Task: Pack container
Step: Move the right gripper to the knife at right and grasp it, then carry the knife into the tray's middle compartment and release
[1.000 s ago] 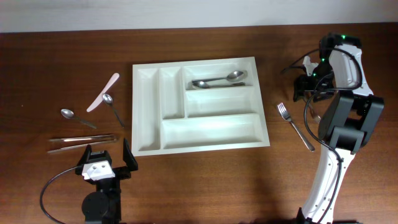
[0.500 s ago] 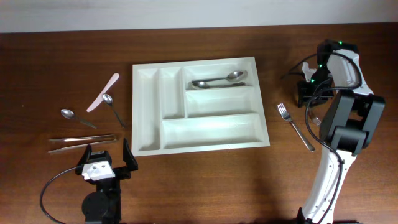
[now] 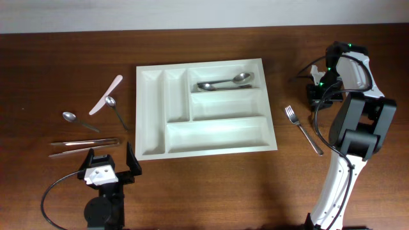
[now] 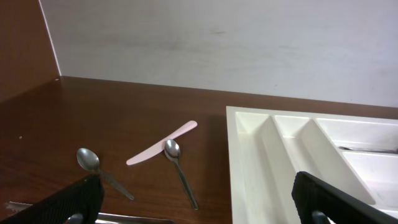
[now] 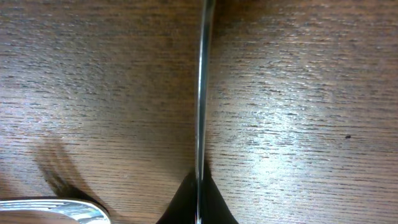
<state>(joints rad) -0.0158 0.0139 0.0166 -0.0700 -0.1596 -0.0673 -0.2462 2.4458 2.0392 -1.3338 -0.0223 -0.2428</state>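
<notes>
Your right gripper (image 5: 198, 210) has its jaws clenched on a thin metal utensil (image 5: 201, 93). It runs straight out ahead of the fingertips, edge-on over the table (image 5: 298, 124); which kind of utensil it is, I cannot tell. The pinch sits at one end, I judge so that the rest can go down freely into a compartment. Just beside the jaws lies a fork, its shiny rounded part showing. Beyond the fork, well apart from these jaws, is the container (image 3: 217, 134), with spoons (image 3: 223, 84) in one wide compartment. Your left gripper (image 3: 110, 158) is released, jaws fully spread, with tongs (image 3: 86, 144) just ahead.
</notes>
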